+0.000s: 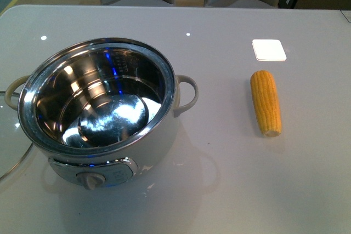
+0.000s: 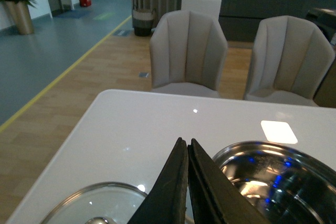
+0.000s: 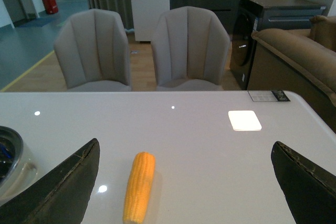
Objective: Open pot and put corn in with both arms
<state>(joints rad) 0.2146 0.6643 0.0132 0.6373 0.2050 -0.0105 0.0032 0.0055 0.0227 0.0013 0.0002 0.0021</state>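
Observation:
The pot (image 1: 101, 113) stands open on the left half of the table, its steel bowl bare, and its rim (image 2: 273, 153) also shows in the left wrist view. Its glass lid (image 1: 8, 157) lies flat on the table at the pot's left; the left wrist view catches that lid (image 2: 100, 203) too. The corn (image 1: 266, 102) lies on the table to the right, lengthwise away from me. My left gripper (image 2: 187, 142) is shut and empty, above the gap between lid and pot. My right gripper (image 3: 186, 148) is wide open, with the corn (image 3: 139, 184) ahead, nearer one finger. Neither arm shows in the front view.
A white square reflection (image 1: 269, 49) lies just beyond the corn. Two grey chairs (image 2: 189, 51) stand behind the table's far edge. A dark cabinet and a brown sofa (image 3: 294, 51) are off to the right of the table.

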